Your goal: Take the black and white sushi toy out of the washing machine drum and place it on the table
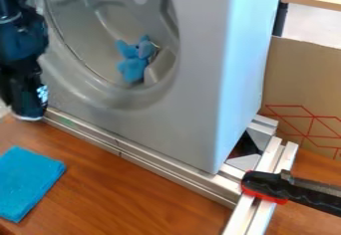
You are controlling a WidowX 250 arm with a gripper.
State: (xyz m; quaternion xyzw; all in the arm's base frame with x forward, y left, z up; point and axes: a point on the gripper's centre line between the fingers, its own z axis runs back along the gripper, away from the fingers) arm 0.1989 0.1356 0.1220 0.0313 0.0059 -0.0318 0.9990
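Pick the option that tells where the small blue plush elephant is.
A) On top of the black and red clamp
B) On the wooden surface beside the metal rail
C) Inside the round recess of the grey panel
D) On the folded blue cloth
C: the plush elephant sits low inside the round recess of the grey panel.

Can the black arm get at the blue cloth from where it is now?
Probably yes: the arm hangs at the left edge, near the cloth, which lies flat on the wooden table with nothing seen on top of it or between them.
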